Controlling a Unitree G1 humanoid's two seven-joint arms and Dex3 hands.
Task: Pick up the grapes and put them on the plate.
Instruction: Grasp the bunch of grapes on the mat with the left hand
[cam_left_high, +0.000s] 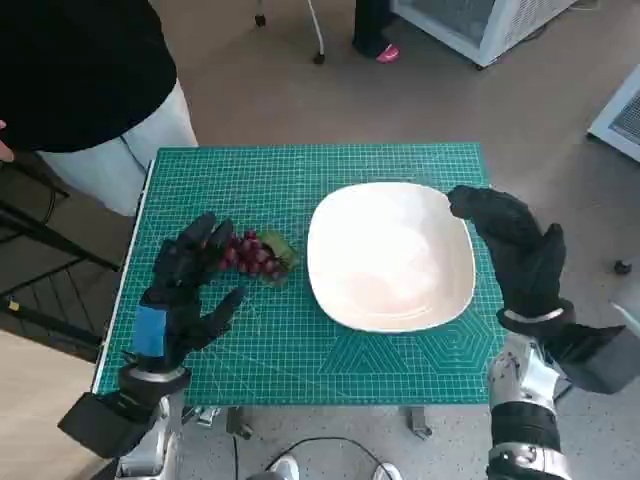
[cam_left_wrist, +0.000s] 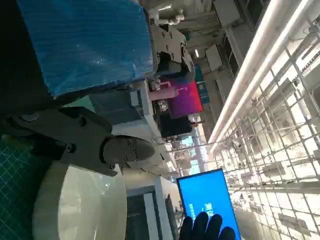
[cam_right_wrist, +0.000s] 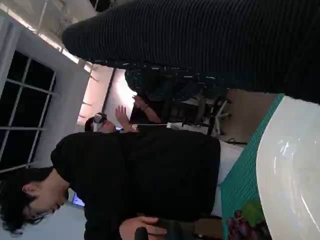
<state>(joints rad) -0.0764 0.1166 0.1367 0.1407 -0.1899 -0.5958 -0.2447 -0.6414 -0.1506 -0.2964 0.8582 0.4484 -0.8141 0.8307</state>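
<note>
Green mat (cam_left_high: 330, 350) — one plate (cam_left_high: 390, 255), one grapes (cam_left_high: 255, 255)

We find no legible text, label, brand or number in any view. A bright blue screen (cam_left_wrist: 207, 197) in the left wrist view carries a few pale marks too small and blurred for us to read. The green cutting mat (cam_left_high: 300, 340) on the table bears only printed grid lines, with no readable figures.
</note>
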